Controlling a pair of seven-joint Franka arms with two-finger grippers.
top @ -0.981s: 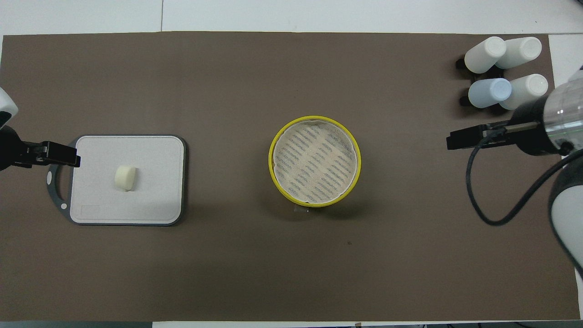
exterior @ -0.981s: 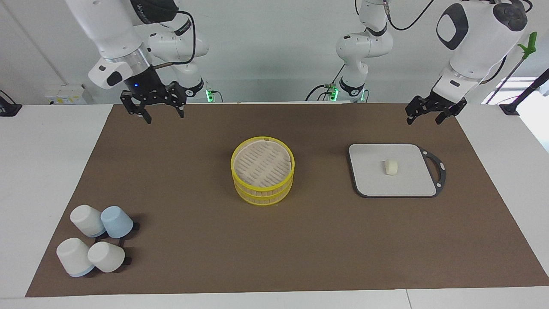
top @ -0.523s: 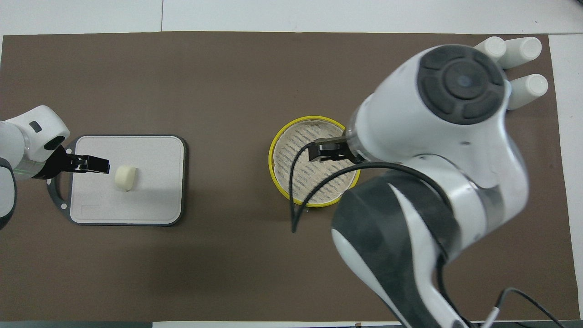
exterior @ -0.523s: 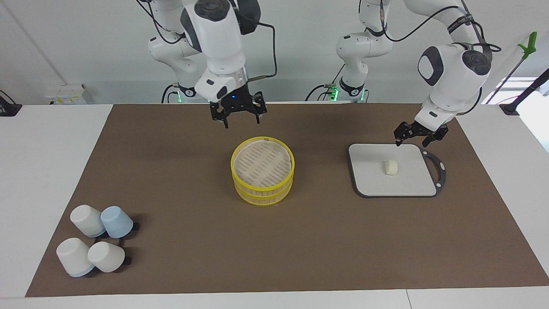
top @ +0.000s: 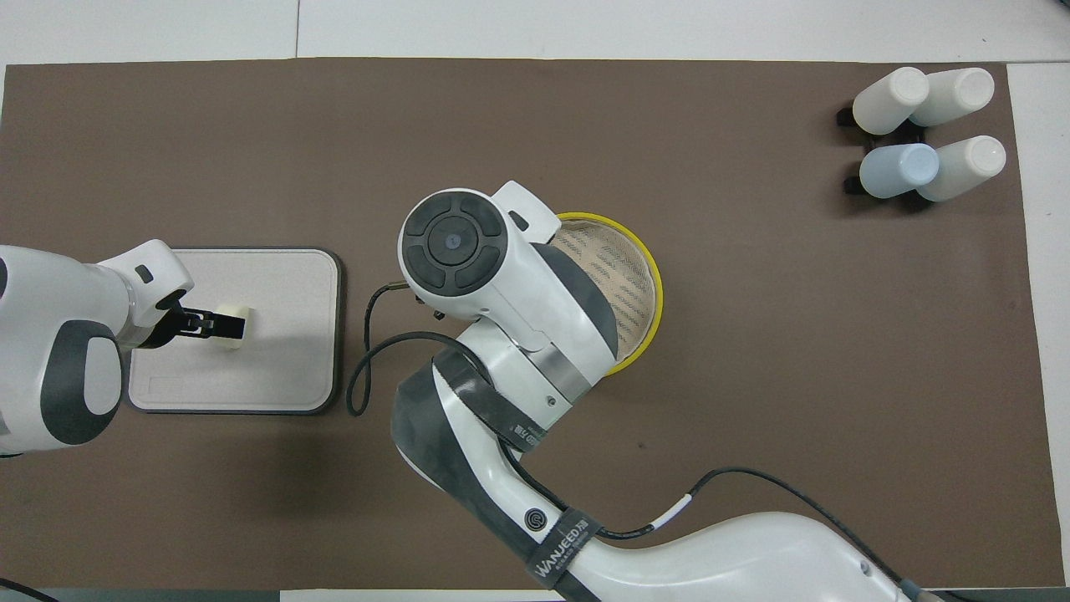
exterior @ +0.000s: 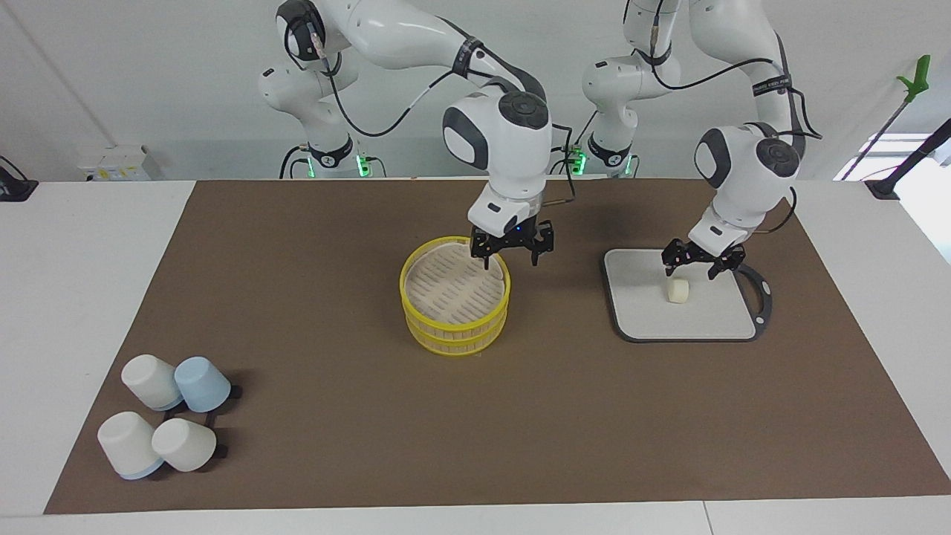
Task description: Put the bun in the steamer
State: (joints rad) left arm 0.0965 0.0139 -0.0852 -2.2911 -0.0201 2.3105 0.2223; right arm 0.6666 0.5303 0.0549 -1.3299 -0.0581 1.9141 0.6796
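Observation:
The bun (exterior: 677, 290), a small cream cylinder, lies on the grey board (exterior: 639, 308); it also shows in the overhead view (top: 236, 325). My left gripper (exterior: 694, 264) hangs open just above the bun, fingers to either side of it, and covers part of it in the overhead view (top: 211, 323). The yellow-rimmed steamer (exterior: 455, 297), two stacked tiers with a pale slatted top, stands mid-table. My right gripper (exterior: 510, 256) is open and empty over the steamer's rim on the side toward the left arm's end. In the overhead view the right arm hides that gripper and half the steamer (top: 627, 276).
Several upturned white and pale blue cups (exterior: 167, 420) stand at the right arm's end, farther from the robots than the steamer; they also show in the overhead view (top: 924, 134). A brown mat (exterior: 334, 446) covers the table.
My left gripper has come down from the board's edge to just above the bun. My right gripper has swung across and lowered to the steamer's rim.

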